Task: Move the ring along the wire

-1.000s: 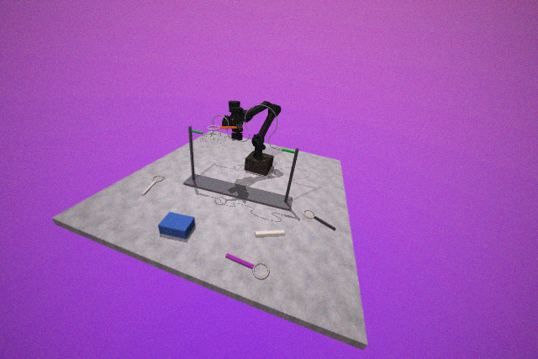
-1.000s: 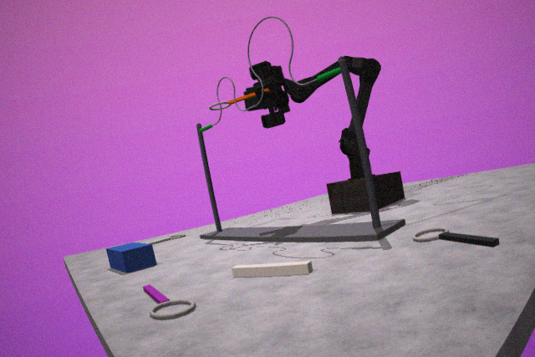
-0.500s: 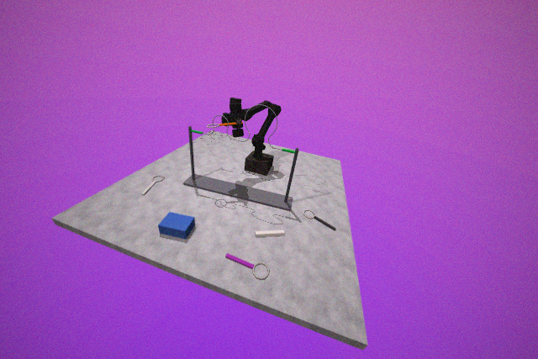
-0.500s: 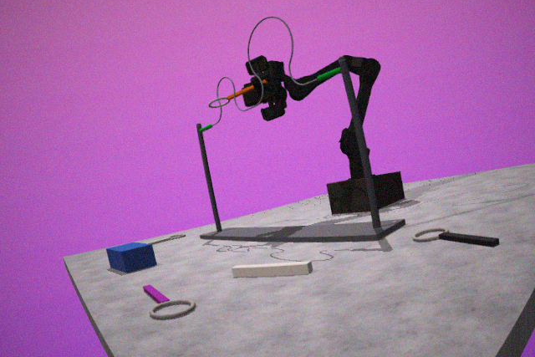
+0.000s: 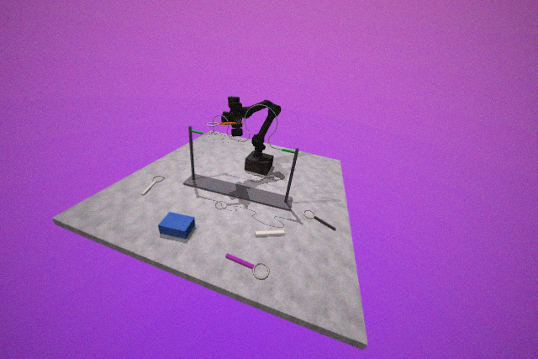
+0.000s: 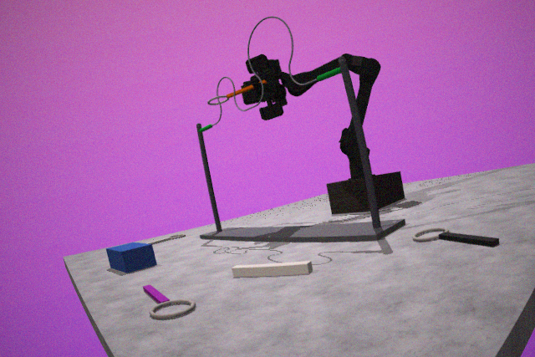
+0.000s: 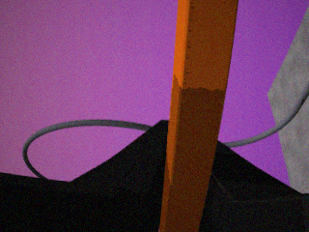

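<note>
The ring (image 5: 208,124) (image 6: 209,101) lies nearly level around the first rising stretch of the grey wire (image 5: 261,104) (image 6: 272,17), just above the left green part (image 5: 197,132) (image 6: 206,128). Whether its rim touches the wire is too small to tell. My gripper (image 5: 238,122) (image 7: 175,131) is shut on the orange handle (image 5: 227,123) (image 6: 240,91) (image 7: 203,68), which points from the ring toward the arm. The right green part (image 5: 288,150) (image 6: 328,73) is far along, past a dip and a tall loop. The ring is out of the wrist view.
The left post (image 5: 191,155) (image 6: 208,180) and right post (image 5: 292,174) (image 6: 360,141) stand on a dark base. Wire bends cross in front of the gripper in the top and exterior views; the gap cannot be told. A blue block (image 5: 176,224) (image 6: 131,257), a white bar and loose rings lie on the table.
</note>
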{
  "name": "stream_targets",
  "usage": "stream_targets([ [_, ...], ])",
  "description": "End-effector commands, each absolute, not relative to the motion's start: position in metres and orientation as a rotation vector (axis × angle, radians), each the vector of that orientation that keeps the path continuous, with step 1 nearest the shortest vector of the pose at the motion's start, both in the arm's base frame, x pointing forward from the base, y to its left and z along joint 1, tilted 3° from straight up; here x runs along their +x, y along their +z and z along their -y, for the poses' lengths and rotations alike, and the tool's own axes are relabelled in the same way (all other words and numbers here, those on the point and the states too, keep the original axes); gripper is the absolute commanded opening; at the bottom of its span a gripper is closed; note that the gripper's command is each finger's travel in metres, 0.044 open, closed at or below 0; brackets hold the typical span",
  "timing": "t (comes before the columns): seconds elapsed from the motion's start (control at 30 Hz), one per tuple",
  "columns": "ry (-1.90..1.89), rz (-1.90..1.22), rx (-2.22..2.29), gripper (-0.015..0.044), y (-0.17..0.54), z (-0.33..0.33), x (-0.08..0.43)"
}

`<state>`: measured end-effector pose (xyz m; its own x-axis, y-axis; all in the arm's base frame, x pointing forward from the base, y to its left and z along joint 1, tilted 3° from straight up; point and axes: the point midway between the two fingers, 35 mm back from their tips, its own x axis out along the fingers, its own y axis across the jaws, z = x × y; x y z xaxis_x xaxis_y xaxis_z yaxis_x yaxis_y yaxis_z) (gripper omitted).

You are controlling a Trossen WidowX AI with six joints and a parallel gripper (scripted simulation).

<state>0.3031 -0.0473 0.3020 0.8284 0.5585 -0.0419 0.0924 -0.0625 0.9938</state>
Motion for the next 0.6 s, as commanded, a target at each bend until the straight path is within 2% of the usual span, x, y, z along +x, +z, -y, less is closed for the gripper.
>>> stream_targets([
  [0.0,0.409,-0.527,1.558,-0.015,0.304,0.047,0.303],
  [0.57,0.358,-0.552,1.367,-0.015,0.292,0.048,0.303],
])
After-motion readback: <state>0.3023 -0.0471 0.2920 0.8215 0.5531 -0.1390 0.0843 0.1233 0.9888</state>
